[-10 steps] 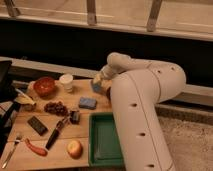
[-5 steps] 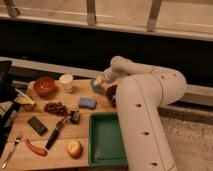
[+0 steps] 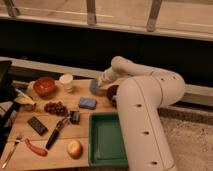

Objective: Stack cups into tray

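Note:
The light blue cup (image 3: 94, 87) stands on the wooden table near its back edge. My gripper (image 3: 101, 81) is right at it, on its right side, at the end of the white arm that reaches in from the right. The white paper cup (image 3: 66, 82) stands upright to the left, apart from the gripper. The green tray (image 3: 107, 140) lies at the front right of the table with nothing in it. The arm's big white body hides the tray's right edge.
A dark purple bowl (image 3: 112, 93) sits half hidden behind the arm. A red-orange bowl (image 3: 44, 86), blue sponge (image 3: 87, 103), grapes (image 3: 56, 108), knife (image 3: 56, 132), apple (image 3: 75, 148) and fork (image 3: 11, 151) lie on the table. A dark wall runs behind it.
The arm's elbow is about where it was and the wrist has dropped closer to the light blue cup. The cups and tray stay where they were.

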Robot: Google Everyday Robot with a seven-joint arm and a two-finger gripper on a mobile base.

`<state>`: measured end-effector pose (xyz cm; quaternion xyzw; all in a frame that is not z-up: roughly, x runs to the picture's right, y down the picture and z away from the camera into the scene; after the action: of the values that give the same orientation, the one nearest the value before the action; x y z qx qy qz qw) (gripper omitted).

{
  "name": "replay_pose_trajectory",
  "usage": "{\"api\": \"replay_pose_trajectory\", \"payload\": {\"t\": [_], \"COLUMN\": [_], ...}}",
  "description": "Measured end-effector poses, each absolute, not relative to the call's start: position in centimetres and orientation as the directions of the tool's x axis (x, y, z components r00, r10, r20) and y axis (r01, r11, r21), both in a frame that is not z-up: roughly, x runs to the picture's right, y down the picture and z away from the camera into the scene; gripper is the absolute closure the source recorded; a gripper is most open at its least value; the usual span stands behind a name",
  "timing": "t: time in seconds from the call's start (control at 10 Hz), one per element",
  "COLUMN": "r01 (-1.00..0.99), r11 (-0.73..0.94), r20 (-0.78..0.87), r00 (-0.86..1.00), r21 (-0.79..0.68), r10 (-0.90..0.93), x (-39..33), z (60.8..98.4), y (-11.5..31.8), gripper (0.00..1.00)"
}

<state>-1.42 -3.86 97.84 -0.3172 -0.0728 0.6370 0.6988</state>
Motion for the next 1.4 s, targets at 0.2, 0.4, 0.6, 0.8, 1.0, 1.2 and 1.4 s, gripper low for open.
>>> {"api": "replay_pose_trajectory", "payload": {"t": [0.2, 0.4, 0.6, 0.8, 1.0, 1.2, 1.4], "r01": [-0.837, -0.821, -0.794, -0.746, -0.682, -0.635, -0.623], "r11": [0.005, 0.053, 0.135, 0.238, 0.307, 0.331, 0.337], "r20": [-0.289, -0.253, -0.194, -0.111, -0.035, 0.005, 0.014], "r00": [0.195, 0.236, 0.303, 0.385, 0.438, 0.459, 0.464], "r21": [-0.548, -0.569, -0.594, -0.621, -0.664, -0.698, -0.706], "r10": [0.937, 0.938, 0.933, 0.916, 0.898, 0.889, 0.886], "x": [-1.9, -3.2, -5.6, -9.2, -13.9, -16.4, -16.9], "z": [97.2, 95.1, 92.0, 88.6, 87.2, 86.4, 86.2], "y": [-4.3, -6.3, -9.0, -12.4, -14.8, -15.8, -16.0], "gripper": [1.00, 1.00, 1.00, 1.00, 1.00, 1.00, 1.00]}}
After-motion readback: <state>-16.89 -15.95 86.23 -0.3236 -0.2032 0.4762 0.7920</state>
